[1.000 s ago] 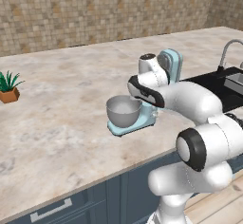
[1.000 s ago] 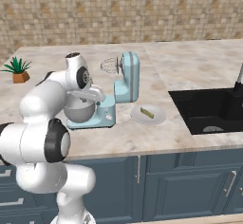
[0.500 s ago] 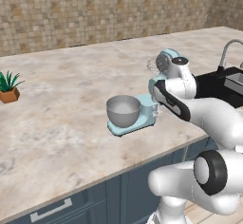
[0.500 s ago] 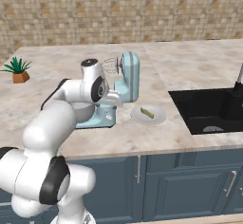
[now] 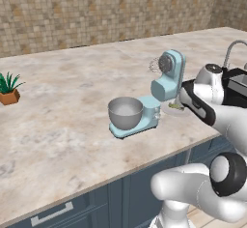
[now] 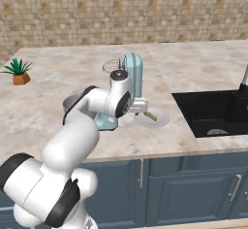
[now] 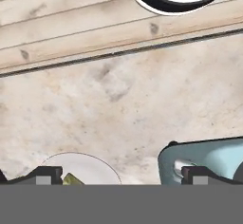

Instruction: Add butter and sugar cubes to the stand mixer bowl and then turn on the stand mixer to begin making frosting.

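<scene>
One white plate (image 6: 154,119) sits on the marble tabletop (image 5: 62,125) just beside the pale blue stand mixer (image 5: 166,84), and on it I see the butter (image 6: 149,116), a small yellow stick. My tool (image 7: 121,174) hangs low over this spot: in the hand view its two dark fingertips (image 7: 43,175) stand wide apart, one above the plate's rim, the other over the mixer's blue base, with nothing between them. The yellow end of the butter shows just inside the left fingertip. From the right base view, the tool (image 6: 139,106) reaches past the mixer's column toward the plate. The stand mixer bowl (image 5: 125,112), grey polished metal, rests on the mixer's flat base at the end away from the plate, and the mixer's head is tilted up with the wire whisk (image 5: 154,65) clear of the bowl. A potted plant (image 5: 8,90) stands well apart at the tabletop's far left. A black sink (image 6: 213,111) lies to the right of the plate.
</scene>
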### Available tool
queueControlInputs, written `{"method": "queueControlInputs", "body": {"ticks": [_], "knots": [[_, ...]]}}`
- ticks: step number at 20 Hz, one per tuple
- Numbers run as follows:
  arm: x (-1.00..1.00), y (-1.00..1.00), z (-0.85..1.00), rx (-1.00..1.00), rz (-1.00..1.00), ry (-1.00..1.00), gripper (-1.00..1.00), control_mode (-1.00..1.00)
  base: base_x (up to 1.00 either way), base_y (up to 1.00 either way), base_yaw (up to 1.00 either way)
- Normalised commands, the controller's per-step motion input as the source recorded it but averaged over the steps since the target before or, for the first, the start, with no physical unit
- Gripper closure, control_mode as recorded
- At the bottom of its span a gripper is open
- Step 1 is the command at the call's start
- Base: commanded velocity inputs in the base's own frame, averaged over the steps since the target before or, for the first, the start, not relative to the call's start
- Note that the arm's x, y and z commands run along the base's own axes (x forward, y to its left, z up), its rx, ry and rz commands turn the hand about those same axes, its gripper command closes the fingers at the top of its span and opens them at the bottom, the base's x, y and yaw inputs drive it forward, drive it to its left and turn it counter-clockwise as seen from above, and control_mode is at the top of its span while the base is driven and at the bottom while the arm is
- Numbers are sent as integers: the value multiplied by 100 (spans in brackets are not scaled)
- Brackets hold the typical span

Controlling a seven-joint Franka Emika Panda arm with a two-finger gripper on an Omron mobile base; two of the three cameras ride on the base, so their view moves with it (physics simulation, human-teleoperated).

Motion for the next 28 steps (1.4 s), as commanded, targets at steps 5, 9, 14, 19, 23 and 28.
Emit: {"method": "queueControlInputs", "body": {"ticks": [5,9,14,19,23,28], "knots": [[6,-62,0,0,30,0,-100,-100,0,0,0],[1,-52,0,0,26,-6,-100,-100,0,0,0],[23,-15,0,0,33,-10,-100,-100,0,0,0],[28,-7,-7,0,43,-6,-100,-100,0,0,0],[28,-30,-3,0,31,-2,-100,-100,0,0,0],[3,-64,3,13,0,8,-100,-100,0,0,0]]}}
